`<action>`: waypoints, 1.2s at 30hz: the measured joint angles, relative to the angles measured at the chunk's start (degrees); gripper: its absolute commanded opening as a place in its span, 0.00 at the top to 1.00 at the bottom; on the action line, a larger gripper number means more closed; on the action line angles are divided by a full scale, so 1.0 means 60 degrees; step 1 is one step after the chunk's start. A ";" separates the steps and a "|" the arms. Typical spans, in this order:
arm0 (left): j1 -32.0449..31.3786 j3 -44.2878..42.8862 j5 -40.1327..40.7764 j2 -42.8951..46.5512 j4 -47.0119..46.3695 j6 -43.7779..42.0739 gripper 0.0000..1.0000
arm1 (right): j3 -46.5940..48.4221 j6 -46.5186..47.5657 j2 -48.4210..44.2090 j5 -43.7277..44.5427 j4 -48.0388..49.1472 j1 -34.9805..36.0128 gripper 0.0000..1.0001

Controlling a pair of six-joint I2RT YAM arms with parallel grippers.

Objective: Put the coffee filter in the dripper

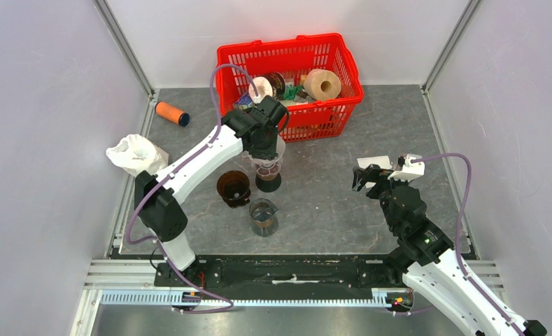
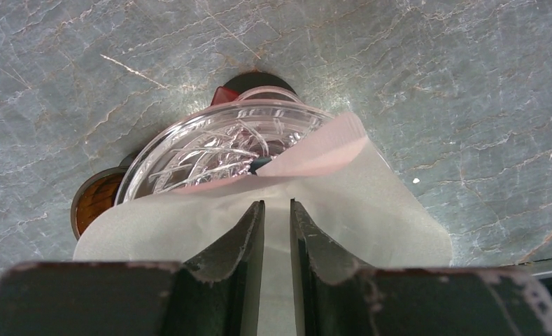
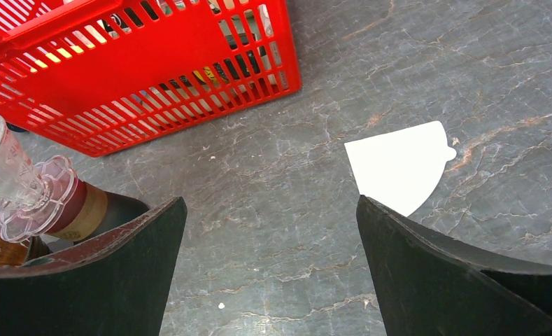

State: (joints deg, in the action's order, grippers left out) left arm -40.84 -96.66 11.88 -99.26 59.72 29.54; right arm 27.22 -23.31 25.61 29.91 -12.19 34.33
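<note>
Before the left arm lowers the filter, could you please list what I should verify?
1. Grip: left fingers slightly open, not shut on the coffee filter: not ok.
2. Alignment: filter overlaps only the near rim of the dripper, not centred: not ok.
3. Filter opened into a cone: cannot tell.
4. Dripper upright on its dark base: ok.
5. Clearance: right fingers open, away from the dripper: ok.
</note>
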 measured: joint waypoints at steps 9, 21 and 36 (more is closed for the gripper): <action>0.0000 -0.0004 0.0029 0.0459 -0.0004 0.0000 0.71 | 0.0000 0.0000 0.0004 -0.0004 0.0000 0.0000 0.01; -0.0004 -0.0135 0.0597 0.1785 -0.0284 -0.0040 0.17 | 0.0000 0.0000 0.0036 -0.0004 0.0000 0.0000 0.01; 0.0000 0.3697 0.4710 0.6841 -0.1395 0.1570 0.11 | 0.0000 -0.0149 0.0109 0.0335 -0.0087 0.0000 0.01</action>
State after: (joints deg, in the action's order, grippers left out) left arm -40.84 -74.48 40.14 -58.22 51.35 38.96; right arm 27.22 -24.21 26.26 31.92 -12.71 34.33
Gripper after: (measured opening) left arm 0.885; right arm 0.993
